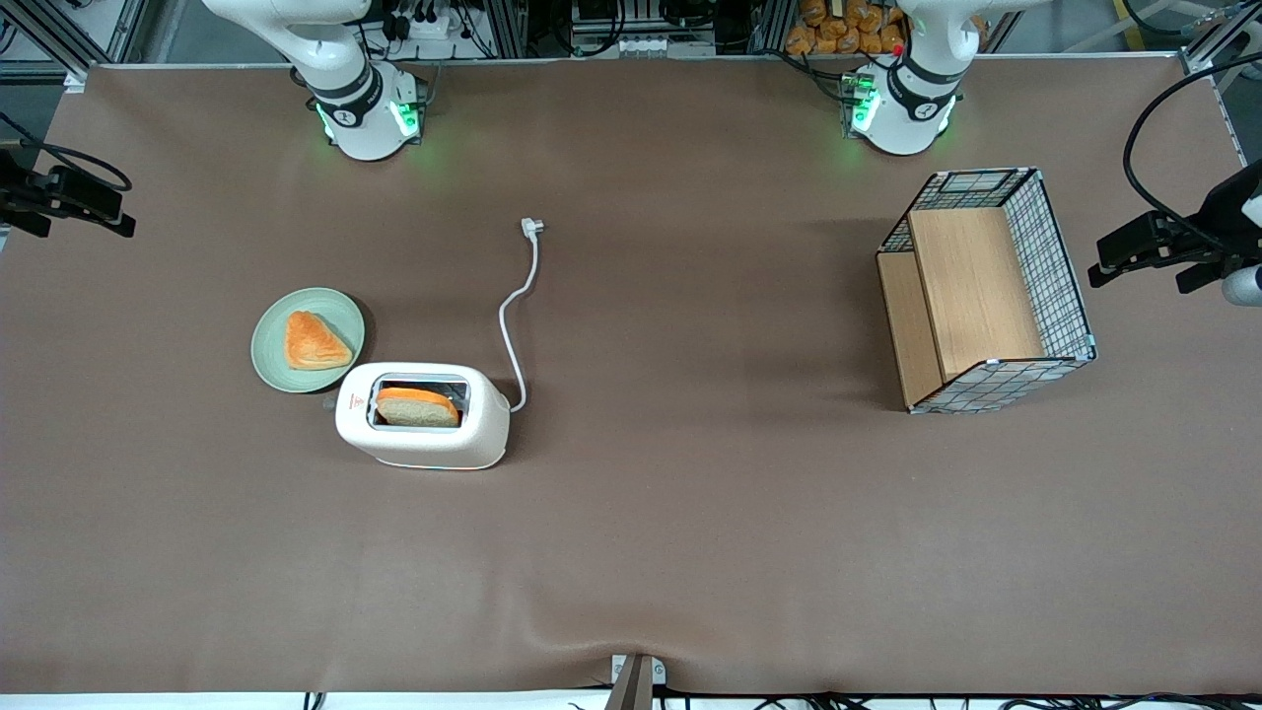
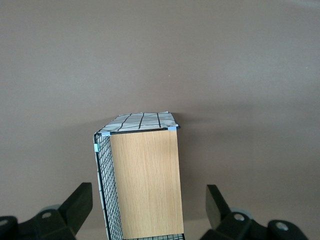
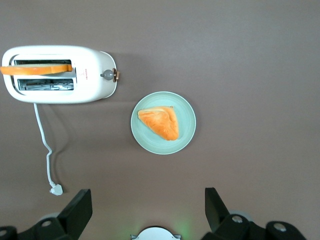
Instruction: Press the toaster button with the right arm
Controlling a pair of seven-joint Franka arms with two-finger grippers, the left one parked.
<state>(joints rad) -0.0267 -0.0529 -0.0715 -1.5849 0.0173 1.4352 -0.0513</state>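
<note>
Hovering high with its slim black fingers spread, the right arm's gripper (image 3: 145, 210) should press squarely the tiny grey button (image 3: 106, 75), stiff-sprung probably, at three o'clock of the light, slide-prone small white rounded toaster (image 3: 60, 75).

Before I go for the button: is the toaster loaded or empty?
Loaded. A bread slice stands in the toaster slot, crust poking out. The gripper hangs high above the table, jaws open.

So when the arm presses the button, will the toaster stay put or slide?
The toaster looks small and light on smooth cloth, so it may slide. The button sits at its narrow end, favouring sliding over tipping. The gripper hangs high above, jaws open.
</note>
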